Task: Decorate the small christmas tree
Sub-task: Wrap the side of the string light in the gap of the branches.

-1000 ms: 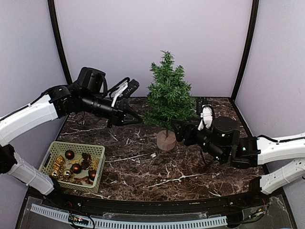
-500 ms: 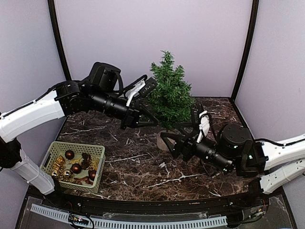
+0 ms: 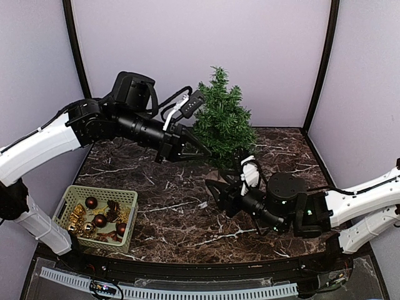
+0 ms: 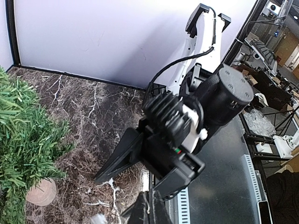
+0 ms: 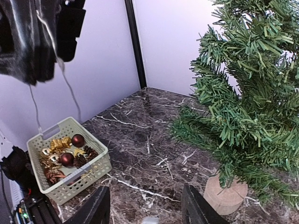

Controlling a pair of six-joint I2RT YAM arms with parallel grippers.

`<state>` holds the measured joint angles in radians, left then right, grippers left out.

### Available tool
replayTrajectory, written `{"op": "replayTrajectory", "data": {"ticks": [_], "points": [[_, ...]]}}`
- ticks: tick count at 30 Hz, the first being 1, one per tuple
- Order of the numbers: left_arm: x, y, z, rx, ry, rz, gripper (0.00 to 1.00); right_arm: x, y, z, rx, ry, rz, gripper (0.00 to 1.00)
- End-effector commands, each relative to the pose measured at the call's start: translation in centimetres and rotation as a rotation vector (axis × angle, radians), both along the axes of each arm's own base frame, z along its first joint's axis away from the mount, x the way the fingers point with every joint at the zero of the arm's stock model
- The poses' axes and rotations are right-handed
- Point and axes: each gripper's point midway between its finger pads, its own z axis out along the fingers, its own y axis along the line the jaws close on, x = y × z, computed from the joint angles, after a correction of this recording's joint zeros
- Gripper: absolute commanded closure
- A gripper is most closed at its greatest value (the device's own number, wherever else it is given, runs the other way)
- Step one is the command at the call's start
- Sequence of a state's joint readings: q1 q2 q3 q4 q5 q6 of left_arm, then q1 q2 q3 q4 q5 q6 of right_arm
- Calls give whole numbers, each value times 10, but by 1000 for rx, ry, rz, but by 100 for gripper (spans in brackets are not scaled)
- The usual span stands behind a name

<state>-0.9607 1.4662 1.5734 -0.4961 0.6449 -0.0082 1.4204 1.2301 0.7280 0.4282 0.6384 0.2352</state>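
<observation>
The small christmas tree (image 3: 222, 125) stands at the back middle of the table on its round wooden base (image 5: 225, 196). No ornaments show on it. My left gripper (image 3: 209, 152) is raised beside the tree's lower left branches and is shut on a thin pale thread (image 5: 70, 95). The thread hangs down in loose strands. My right gripper (image 3: 219, 192) is raised over the marble, just in front and left of the base, apart from it. It is open, and nothing is between its fingers (image 5: 98, 207). The tree's green needles (image 4: 18, 140) fill the left of the left wrist view.
A pale green basket (image 3: 100, 189) at the near left holds dark red balls (image 5: 78, 140), gold bows and pine cones. A small white scrap (image 3: 201, 203) hangs in the air near my right gripper. Purple walls with black posts close in the back and both sides.
My right arm has swung out from beside the tree to the front left of its base, jaws narrowing. The left gripper has risen and moved right, up to the tree.
</observation>
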Motion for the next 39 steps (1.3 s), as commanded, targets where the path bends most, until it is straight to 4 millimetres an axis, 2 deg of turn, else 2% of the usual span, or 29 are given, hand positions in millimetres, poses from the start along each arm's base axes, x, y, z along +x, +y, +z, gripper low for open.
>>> {"op": "replayTrajectory", "data": {"ticks": [1,9,16,23,25,29,34,38,39], "points": [[-11,3,19,-32,-4,-38,100,10,-2,12,63,-29,-67,50],[-15,11,39,-85,-44,-35,100,16,2,-12,96,13,-49,65],[-16,16,49,-120,-74,-15,100,22,-5,-29,103,32,-62,77],[-15,18,51,-136,-90,-1,100,31,-15,-25,139,29,-95,98],[-12,19,50,-132,-102,17,100,31,-19,-22,153,27,-99,100],[0,20,39,-105,-123,84,100,32,-33,-16,146,29,-131,100],[30,19,0,-29,-146,223,100,37,-63,-11,81,39,-215,100],[51,9,-28,5,-131,299,100,44,-87,-8,30,44,-287,100],[56,7,-29,-1,-139,321,100,46,-90,-10,19,47,-297,100]]}}
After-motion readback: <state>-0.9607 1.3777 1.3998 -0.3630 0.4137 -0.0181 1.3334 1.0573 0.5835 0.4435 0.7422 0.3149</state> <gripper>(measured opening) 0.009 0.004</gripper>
